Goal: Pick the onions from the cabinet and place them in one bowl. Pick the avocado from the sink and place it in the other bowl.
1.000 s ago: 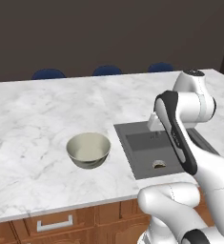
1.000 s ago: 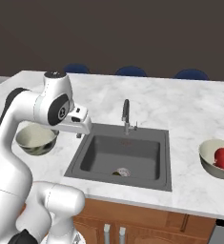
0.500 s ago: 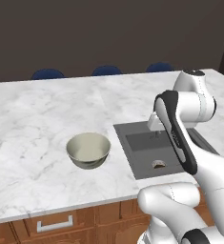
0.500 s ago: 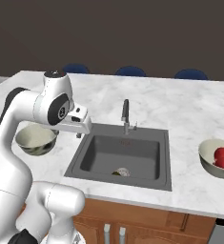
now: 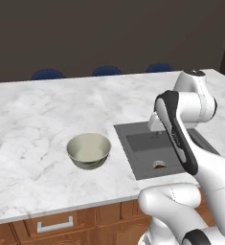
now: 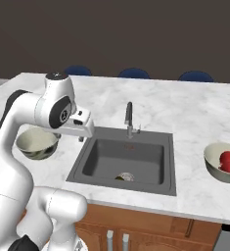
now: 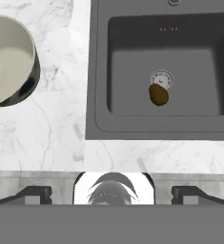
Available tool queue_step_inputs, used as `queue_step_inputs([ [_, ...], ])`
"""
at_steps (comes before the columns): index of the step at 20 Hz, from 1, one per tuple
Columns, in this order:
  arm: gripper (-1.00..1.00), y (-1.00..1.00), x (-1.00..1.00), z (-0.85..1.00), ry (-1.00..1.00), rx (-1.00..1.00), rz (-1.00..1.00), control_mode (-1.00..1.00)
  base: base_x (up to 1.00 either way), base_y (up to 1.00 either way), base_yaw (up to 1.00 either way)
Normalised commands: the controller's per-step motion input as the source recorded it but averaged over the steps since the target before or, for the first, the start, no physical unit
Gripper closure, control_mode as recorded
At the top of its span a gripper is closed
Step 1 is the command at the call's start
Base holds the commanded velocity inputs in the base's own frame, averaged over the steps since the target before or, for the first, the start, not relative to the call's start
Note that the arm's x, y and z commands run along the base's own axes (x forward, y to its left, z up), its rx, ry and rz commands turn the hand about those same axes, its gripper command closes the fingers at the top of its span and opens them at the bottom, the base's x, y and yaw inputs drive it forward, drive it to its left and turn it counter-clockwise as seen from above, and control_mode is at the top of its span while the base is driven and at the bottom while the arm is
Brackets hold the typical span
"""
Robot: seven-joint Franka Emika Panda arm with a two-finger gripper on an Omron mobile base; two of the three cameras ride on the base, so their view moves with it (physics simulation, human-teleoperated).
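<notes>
The claw (image 6: 80,139) is held spread and empty above the sink's (image 7: 95,71) left edge; nothing has shifted over the last second. The onions (image 6: 228,162) are bowled already, so the avocado (image 7: 158,94) by the drain remains to be fetched.

You get even, diffuse rendered light, no harsh glare. White marble countertop (image 5: 32,119) bright; wall behind dark, dim from 10 to 2 o'clock. Dark grey rectangular sink basin (image 6: 126,159) flat-lit, soft shading on inner walls. Cream-inside round bowl (image 5: 88,150) casts no visible shadow on counter. Glossy white robot arm (image 6: 43,110) shows soft highlights. All views sharp, no blur, no visible edge distortion. Hand view equally crisp.
</notes>
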Motion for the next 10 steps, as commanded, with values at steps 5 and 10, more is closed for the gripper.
queue_step_inputs([
  [5,-1.00,0.00,0.17,0.00,0.00,0.00,0.00,-1.00,0.00,0.00,0.00],
  [10,-1.00,0.00,0.21,0.00,0.00,0.00,0.00,-1.00,0.00,0.00,0.00],
])
